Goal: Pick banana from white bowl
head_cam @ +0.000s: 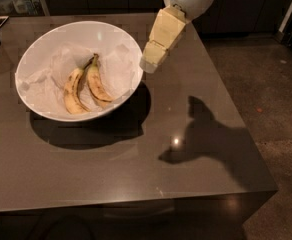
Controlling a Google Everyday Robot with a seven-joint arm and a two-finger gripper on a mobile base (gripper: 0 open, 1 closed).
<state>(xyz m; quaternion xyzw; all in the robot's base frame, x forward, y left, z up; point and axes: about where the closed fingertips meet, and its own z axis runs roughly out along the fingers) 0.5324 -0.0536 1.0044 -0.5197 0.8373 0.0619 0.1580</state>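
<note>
One banana [98, 86] mid-bowl [101, 34], paler banana [71, 94] just left of it, bowl on table [136, 179], tool [150, 64] at bowl's right rim, fully open

Hand [151, 63] aloft, angled down-left

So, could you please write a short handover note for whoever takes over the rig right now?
The hand holds no banana and hangs by the right rim of the bowl.
The browner banana lies on paper in the bowl, with a paler banana to its left.
Done: nothing grasped yet.
Left: move over the bowl, descend, grasp the browner banana, lift it out.
</note>
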